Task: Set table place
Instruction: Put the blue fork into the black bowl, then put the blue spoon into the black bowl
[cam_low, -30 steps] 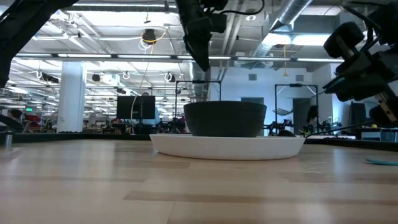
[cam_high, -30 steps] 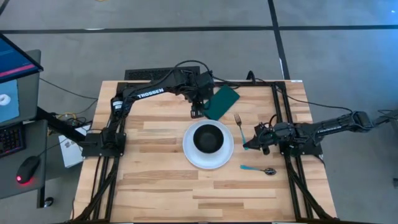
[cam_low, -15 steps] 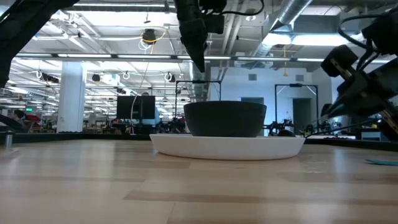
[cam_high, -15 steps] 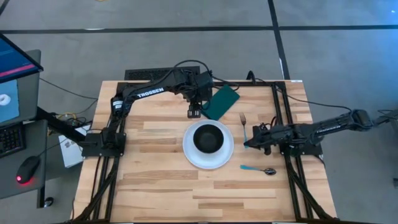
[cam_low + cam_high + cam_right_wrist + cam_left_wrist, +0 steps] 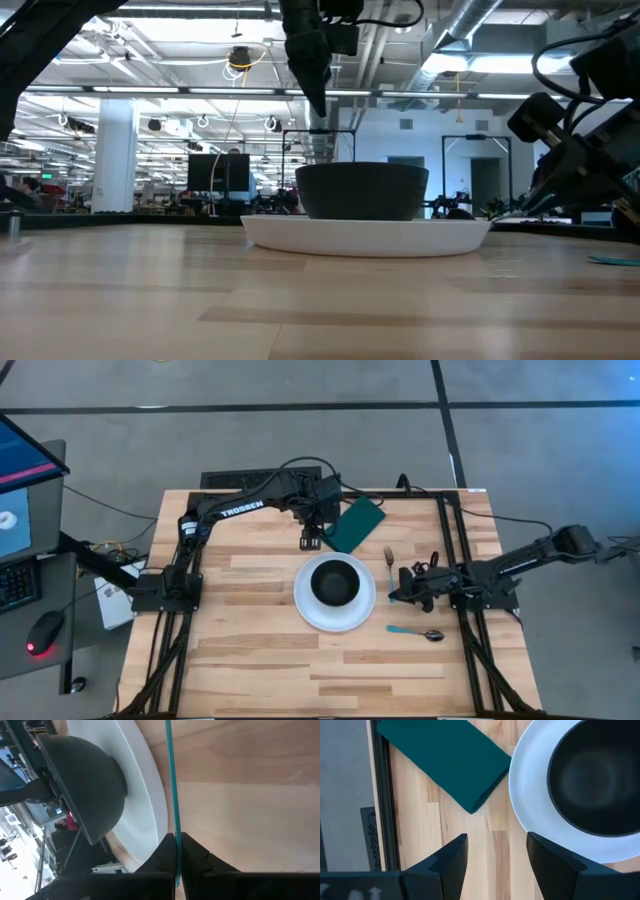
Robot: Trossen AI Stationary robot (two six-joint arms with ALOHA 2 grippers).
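A fork (image 5: 389, 560) with a teal handle lies to the right of the white plate (image 5: 304, 605), which carries a black bowl (image 5: 335, 582). My right gripper (image 5: 397, 592) is shut on the fork's handle, low over the table (image 5: 250, 660). My left gripper (image 5: 312, 541) hangs open and empty above the table, just beyond the plate's far edge and beside a dark green napkin (image 5: 356, 524) that lies flat. A spoon (image 5: 416, 631) with a teal handle lies flat near the plate's right side. My right gripper pinches the fork's thin teal handle (image 5: 172, 822) between its two fingers, near the handle's free end. The fingers come at a slant from the table's right side. The fork points toward the far edge alongside the plate; whether its tines touch the table I cannot tell.
Black frame rails (image 5: 447, 550) run along the table's left and right sides. The left wrist view shows the napkin (image 5: 445, 755), plate rim (image 5: 527, 785) and bowl (image 5: 595, 775) below the open fingers. Bare wood lies to the left of and in front of the plate.
My right gripper has gone down toward the table with the fork. The fork has swung from a slant to lie nearly parallel to the plate's right side.
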